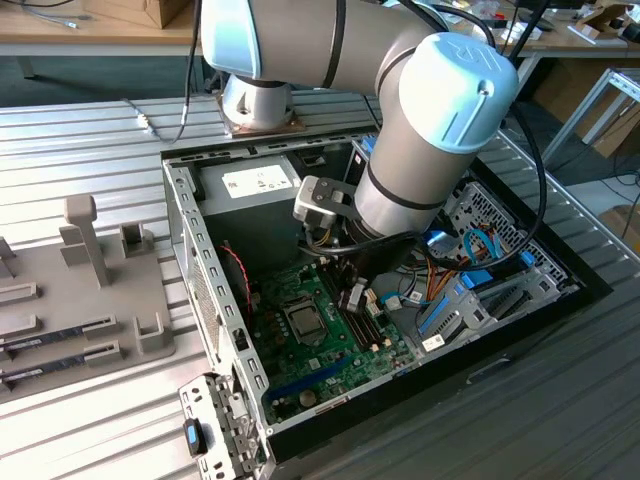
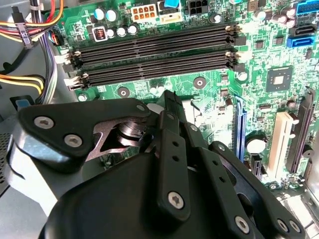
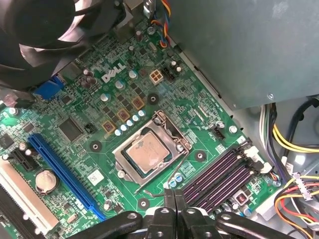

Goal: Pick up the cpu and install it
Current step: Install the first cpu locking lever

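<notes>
Nearly closed black claw nearest the lens in the first wrist view, fingertips almost together, most likely gripping something thin, poised just above the green board inside the open computer case resting on the ribbed counter. Just beyond the tips, near the middle of the board: the cpu, silvery top up, lying in its socket between the long blue slot and the dark memory slots. Judging by that, placing looks done and seating is the matter in hand. Check for a chip lying flat and square to the metal frame on all four sides, with no raised corner; looks level from here, though hard to be sure. Avoid any push on one edge alone, since a tilted chip would likely bend the contacts below. Mind the thin wire lever at the socket edge closest to the claw; unable to tell whether latched or free. Keep motion slow and straight, away from the memory slots close beside the tips and from the yellow and orange cables at the case wall past those slots. Treat the chip as light, rigid and slippery on its metal face.
</notes>
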Robot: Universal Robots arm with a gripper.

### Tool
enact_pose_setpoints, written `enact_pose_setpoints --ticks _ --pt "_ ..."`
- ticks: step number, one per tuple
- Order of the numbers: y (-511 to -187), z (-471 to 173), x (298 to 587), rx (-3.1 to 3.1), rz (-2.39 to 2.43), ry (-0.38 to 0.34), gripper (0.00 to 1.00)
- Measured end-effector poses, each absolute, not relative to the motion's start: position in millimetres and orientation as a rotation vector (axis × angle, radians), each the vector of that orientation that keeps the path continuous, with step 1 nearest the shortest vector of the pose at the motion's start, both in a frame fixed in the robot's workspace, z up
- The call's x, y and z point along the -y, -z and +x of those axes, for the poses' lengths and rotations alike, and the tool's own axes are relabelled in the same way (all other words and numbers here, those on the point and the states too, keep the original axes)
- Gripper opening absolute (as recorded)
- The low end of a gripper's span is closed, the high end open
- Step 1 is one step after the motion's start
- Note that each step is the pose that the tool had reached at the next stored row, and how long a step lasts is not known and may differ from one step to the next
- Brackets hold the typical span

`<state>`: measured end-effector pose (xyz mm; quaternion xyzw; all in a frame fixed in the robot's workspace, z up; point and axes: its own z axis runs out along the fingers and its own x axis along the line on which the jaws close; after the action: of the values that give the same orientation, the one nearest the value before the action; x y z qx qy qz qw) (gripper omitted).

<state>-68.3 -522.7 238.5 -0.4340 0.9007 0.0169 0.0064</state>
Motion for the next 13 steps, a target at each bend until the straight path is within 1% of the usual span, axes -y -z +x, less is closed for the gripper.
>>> enact_pose_setpoints --ticks 13 --pt "-234.7 -71.1 526.0 -2.818 -1.358 -0.052 0.14"
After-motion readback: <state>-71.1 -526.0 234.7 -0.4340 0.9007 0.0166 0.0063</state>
